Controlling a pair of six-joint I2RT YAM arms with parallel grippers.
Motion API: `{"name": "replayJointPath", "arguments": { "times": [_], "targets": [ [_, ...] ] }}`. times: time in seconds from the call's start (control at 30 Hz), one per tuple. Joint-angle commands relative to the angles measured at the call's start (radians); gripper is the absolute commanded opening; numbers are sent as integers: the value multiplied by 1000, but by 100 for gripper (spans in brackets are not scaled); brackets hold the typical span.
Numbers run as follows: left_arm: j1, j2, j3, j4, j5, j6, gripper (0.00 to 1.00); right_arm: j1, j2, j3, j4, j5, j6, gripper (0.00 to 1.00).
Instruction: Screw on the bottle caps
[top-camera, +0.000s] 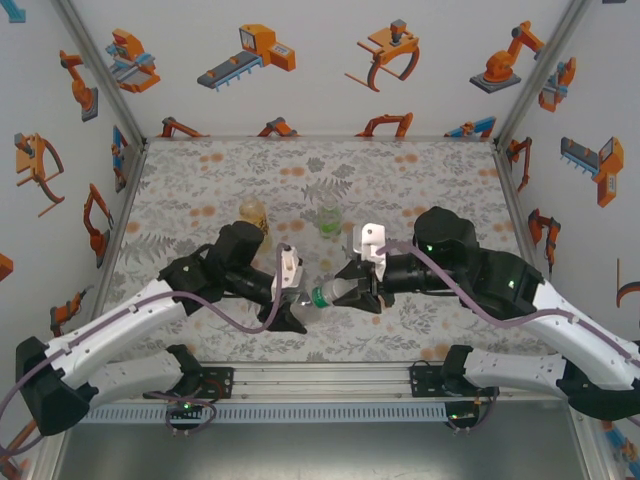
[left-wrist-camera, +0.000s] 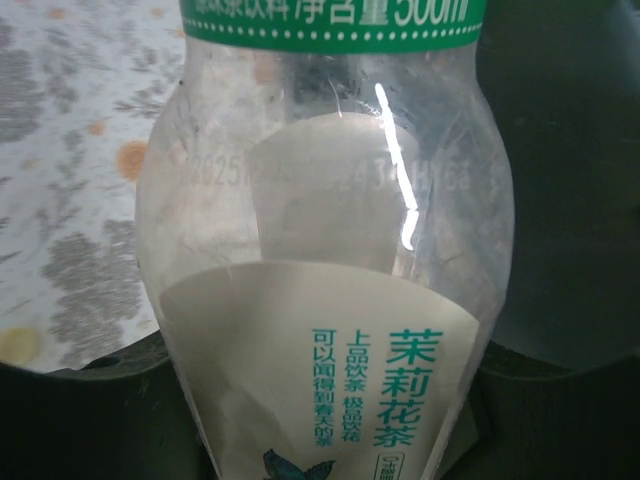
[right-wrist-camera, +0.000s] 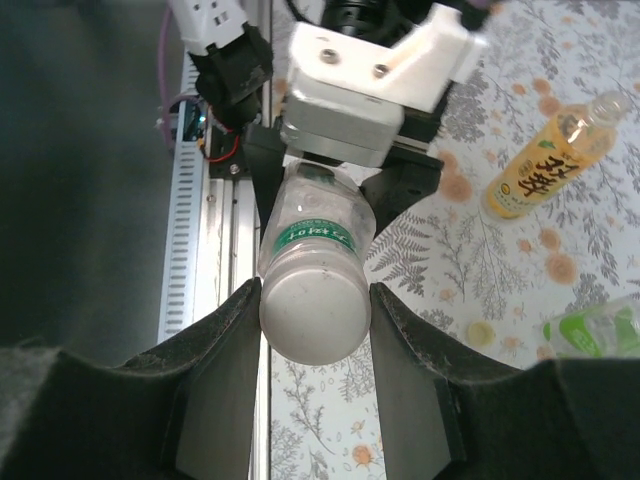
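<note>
Right gripper (right-wrist-camera: 315, 295) fingers squeeze one end of the clear bottle (right-wrist-camera: 312, 240). Left gripper (top-camera: 290, 302) holds its other end tight.

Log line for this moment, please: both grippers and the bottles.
left gripper: shut on clear bottle, held level | right gripper: shut on its other end | amber bottle, green bottle: on table

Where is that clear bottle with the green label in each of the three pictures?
Top external: the clear bottle lies level at low centre.
Left wrist: the clear bottle, close up, centre.
Right wrist: the clear bottle, centre, its pale end toward the camera.
Shared landmark: the floral table cover.
</note>
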Motion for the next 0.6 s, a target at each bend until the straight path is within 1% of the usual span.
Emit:
{"name": "replayJointPath", "arguments": {
  "times": [0.0,0.07,0.3,0.4,0.57],
  "targets": [
    [4,-64,-64,219,-208,-70,0,4,-13,-23,27,132,170,0],
    [3,-91,-105,318,-284,-103,0,5,-11,-26,34,198,222,0],
    [-14,-134,-169,488,-507,-150,0,5,-44,-64,102,417,384,0],
    [-14,-134,-177,516,-547,-157,0,6,-64,-96,158,472,438,0],
    [-14,-102,-153,517,-560,-156,0,5,-67,-125,238,524,517,0]
  ]
}}
